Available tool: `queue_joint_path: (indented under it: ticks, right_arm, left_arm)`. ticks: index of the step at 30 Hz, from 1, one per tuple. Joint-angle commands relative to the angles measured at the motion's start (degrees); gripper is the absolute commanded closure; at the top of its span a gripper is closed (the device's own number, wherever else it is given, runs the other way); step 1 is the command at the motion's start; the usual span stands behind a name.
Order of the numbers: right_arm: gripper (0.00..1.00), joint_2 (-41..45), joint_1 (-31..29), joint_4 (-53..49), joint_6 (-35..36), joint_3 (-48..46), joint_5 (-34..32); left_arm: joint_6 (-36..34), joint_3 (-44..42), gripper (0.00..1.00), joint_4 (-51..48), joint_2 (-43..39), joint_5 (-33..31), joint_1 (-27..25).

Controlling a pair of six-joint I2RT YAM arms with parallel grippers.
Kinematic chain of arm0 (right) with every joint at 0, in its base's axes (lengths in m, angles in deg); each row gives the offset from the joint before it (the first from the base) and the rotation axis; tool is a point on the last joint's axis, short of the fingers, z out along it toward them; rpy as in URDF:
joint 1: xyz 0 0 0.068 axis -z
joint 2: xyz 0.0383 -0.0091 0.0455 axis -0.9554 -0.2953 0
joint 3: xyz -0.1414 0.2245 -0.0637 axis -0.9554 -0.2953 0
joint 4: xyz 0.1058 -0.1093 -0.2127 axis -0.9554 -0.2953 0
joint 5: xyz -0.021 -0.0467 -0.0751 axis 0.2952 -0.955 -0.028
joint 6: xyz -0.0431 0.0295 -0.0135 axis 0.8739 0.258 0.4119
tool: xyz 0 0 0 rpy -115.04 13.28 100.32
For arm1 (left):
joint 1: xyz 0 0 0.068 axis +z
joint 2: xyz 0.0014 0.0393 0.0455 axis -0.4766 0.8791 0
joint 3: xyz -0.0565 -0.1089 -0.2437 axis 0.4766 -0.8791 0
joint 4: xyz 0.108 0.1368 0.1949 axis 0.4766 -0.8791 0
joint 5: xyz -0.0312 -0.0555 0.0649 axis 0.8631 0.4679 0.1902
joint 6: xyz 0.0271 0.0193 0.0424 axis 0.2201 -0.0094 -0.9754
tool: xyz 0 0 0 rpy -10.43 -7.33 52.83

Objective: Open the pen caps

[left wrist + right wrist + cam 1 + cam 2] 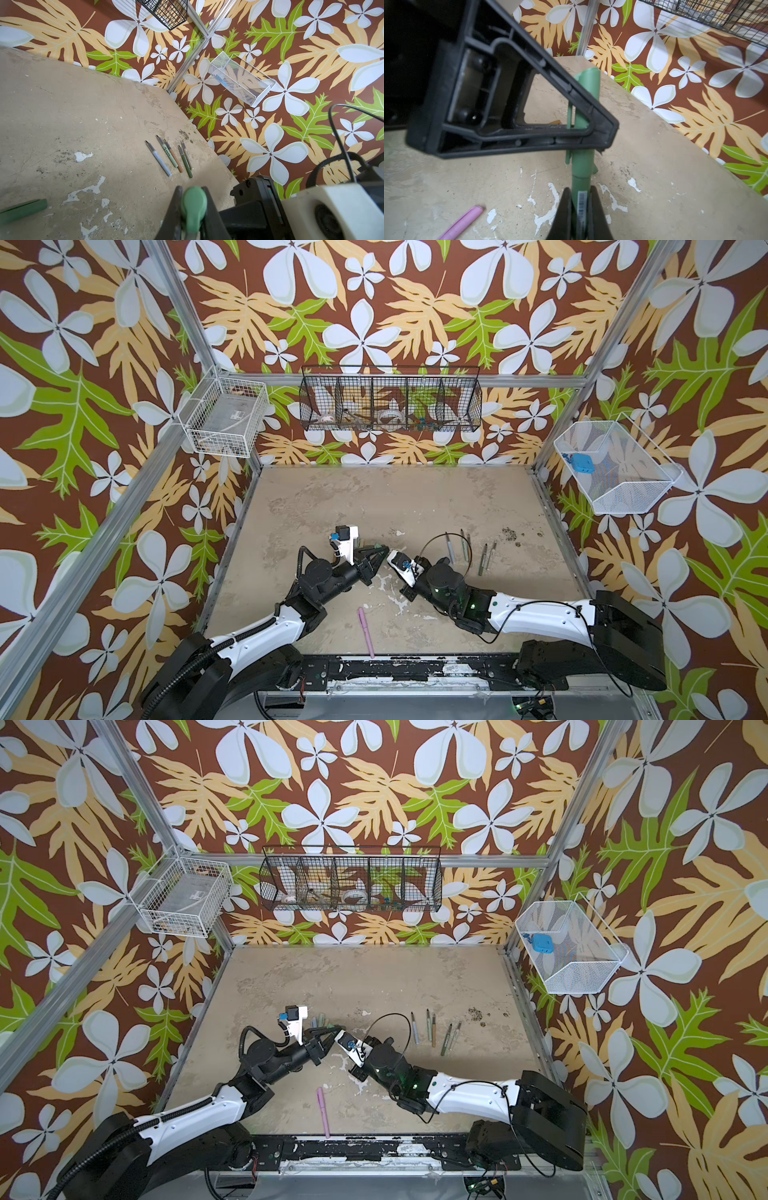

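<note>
A green pen (581,182) hangs above the table between both arms at mid-table. Its green cap (587,99) sits on the body, and my left gripper (193,191) is shut on it; the cap's rounded end (194,204) shows between the fingers. My right gripper (580,192) is shut on the pen's body at the barcode label. In both top views the two grippers meet tip to tip (384,551) (338,1031). A capped pink pen (365,630) (323,1110) (463,223) lies near the front edge. Another green cap (22,209) lies on the table.
Several uncapped pen bodies (465,549) (432,1029) (172,159) lie in a row on the right of the table. A few loose caps (320,1020) lie behind the left gripper. A black wire basket (390,404) and two white baskets (226,416) (615,466) hang on the walls.
</note>
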Motion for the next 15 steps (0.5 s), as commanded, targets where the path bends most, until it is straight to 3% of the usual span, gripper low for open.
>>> queue_joint_path:
  ticks: [1, 10, 13, 15]
  right_arm:
    - [1.00, 0.00, -0.14, -10.24, 2.77, -0.46, 2.60]
    - [1.00, -7.28, 6.90, -15.34, -0.66, 4.62, 41.59]
    - [1.00, -9.50, 8.33, -17.46, -0.41, 6.15, 49.24]
    - [1.00, -9.82, 8.36, -17.49, -0.32, 6.26, 49.91]
  left_arm:
    - [0.43, 1.10, 1.00, 8.47, -1.15, -1.45, 0.23]
    - [1.88, 0.91, 1.00, 7.27, -3.21, -0.91, 2.16]
    - [1.47, 0.41, 1.00, 8.13, -3.63, -0.57, 2.26]
    - [1.42, 0.32, 1.00, 8.25, -3.28, -0.59, 2.26]
